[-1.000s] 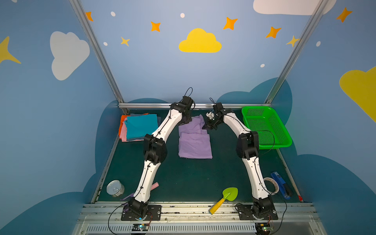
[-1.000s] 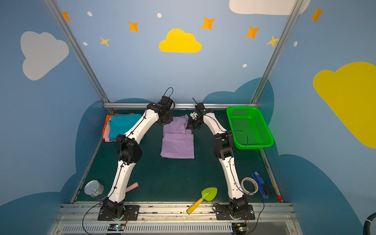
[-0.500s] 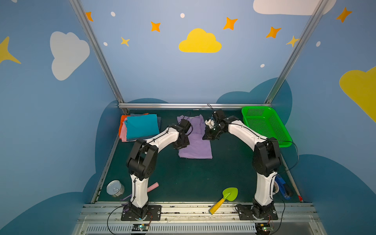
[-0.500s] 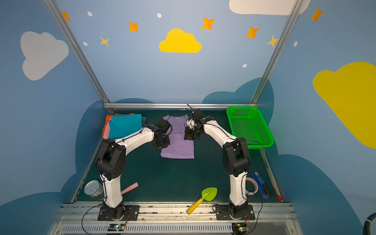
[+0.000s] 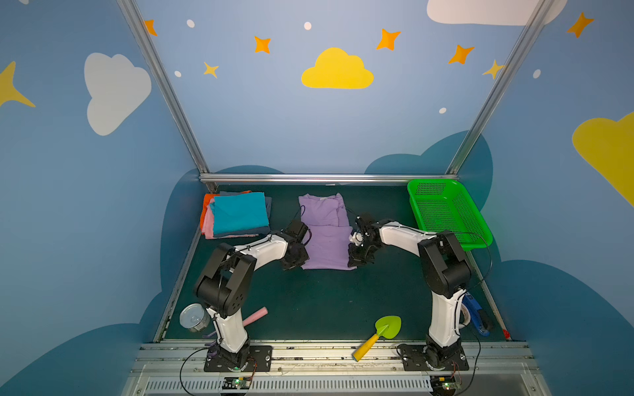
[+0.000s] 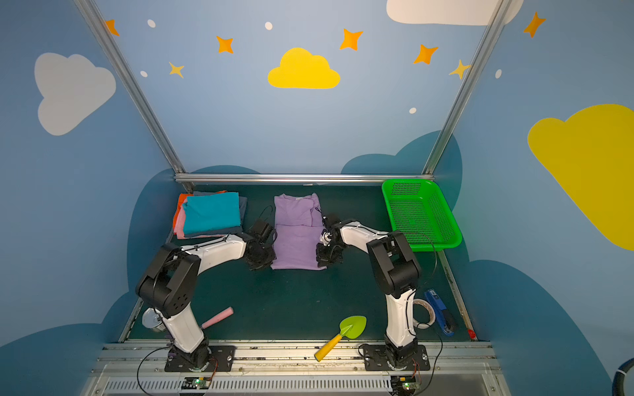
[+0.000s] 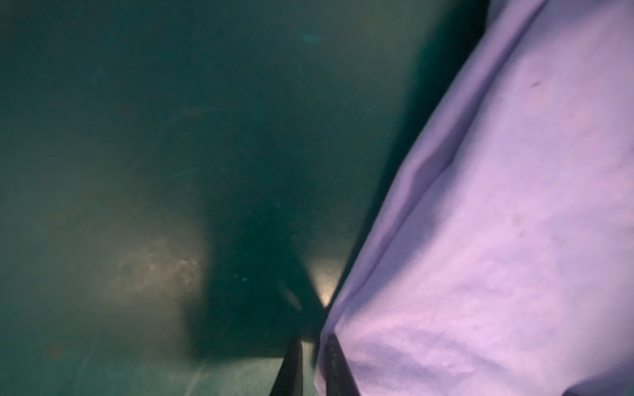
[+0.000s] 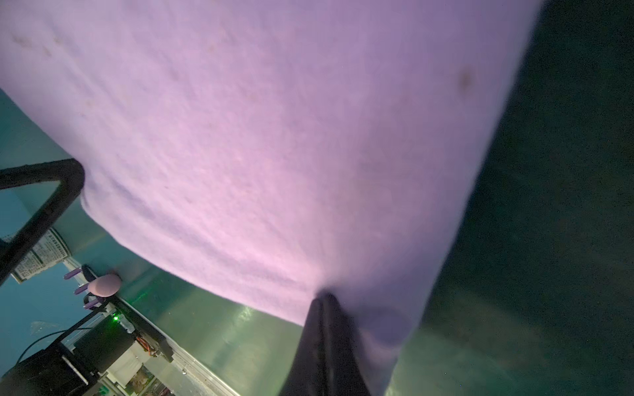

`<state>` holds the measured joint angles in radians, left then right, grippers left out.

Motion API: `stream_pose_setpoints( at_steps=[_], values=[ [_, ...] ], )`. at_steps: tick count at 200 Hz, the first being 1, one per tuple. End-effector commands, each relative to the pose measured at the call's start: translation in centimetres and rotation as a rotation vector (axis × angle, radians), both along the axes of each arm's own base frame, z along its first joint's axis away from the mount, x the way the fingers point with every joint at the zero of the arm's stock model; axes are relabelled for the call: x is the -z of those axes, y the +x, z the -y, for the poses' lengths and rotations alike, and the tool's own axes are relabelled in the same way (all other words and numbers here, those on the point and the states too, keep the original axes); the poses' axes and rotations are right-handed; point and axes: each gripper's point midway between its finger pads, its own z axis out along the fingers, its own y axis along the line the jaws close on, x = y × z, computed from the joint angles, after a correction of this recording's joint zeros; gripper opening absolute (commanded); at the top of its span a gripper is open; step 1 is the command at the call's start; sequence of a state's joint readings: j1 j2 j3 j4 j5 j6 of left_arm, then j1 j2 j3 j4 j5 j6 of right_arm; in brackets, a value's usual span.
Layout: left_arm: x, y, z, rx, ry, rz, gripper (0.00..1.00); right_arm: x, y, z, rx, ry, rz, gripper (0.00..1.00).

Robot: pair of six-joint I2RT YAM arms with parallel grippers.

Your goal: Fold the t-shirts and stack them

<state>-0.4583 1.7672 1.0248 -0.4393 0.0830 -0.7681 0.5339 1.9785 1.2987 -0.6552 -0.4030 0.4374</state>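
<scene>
Lavender tee (image 5: 327, 240): corner pinched in closed right claw (image 8: 324, 300); left claw (image 7: 314, 339) narrowed at opposite edge, grip indeterminate; wrists hide both from above.

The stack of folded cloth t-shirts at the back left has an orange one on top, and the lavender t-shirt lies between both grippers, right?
No: a teal t-shirt tops the stack of folded cloth t-shirts; orange only shows at its edge, in both top views. The lavender t-shirt does lie between the left gripper and right gripper.

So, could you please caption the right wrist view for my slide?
Right gripper shut on the lavender t-shirt at its edge, green mat alongside.
</scene>
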Motion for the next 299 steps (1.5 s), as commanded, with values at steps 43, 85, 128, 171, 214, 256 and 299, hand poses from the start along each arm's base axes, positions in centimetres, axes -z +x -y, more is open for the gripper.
stream_pose_setpoints(
  at_steps=[43, 85, 128, 171, 214, 256, 299],
  values=[
    [-1.0, -6.1, -3.3, -0.035, 0.041, -0.080, 0.16, -3.0, -2.3, 4.1, 0.046, -0.112, 0.129, 0.00],
    [-5.8, -5.1, -4.5, -0.069, 0.011, 0.085, 0.24, -9.3, -0.5, 7.2, 0.125, -0.135, 0.428, 0.23],
    [-8.4, -3.2, -3.8, -0.086, -0.067, 0.253, 0.52, -9.3, 1.9, 7.8, 0.186, -0.060, 0.398, 0.14],
    [-6.7, -2.5, -0.6, -0.021, -0.167, 0.223, 0.69, -5.8, 1.2, 4.9, 0.150, 0.030, 0.198, 0.33],
    [-3.9, -2.5, 1.5, -0.008, -0.211, 0.174, 0.67, -2.9, 0.6, 3.2, 0.145, 0.066, 0.098, 0.40],
    [-0.7, -2.1, 2.2, -0.007, -0.203, 0.109, 0.54, -0.4, -0.2, 1.8, 0.134, 0.076, 0.024, 0.41],
    [1.3, -2.2, 2.4, -0.012, -0.188, 0.060, 0.33, 1.3, -0.7, 1.0, 0.122, 0.060, -0.005, 0.35]
  ],
)
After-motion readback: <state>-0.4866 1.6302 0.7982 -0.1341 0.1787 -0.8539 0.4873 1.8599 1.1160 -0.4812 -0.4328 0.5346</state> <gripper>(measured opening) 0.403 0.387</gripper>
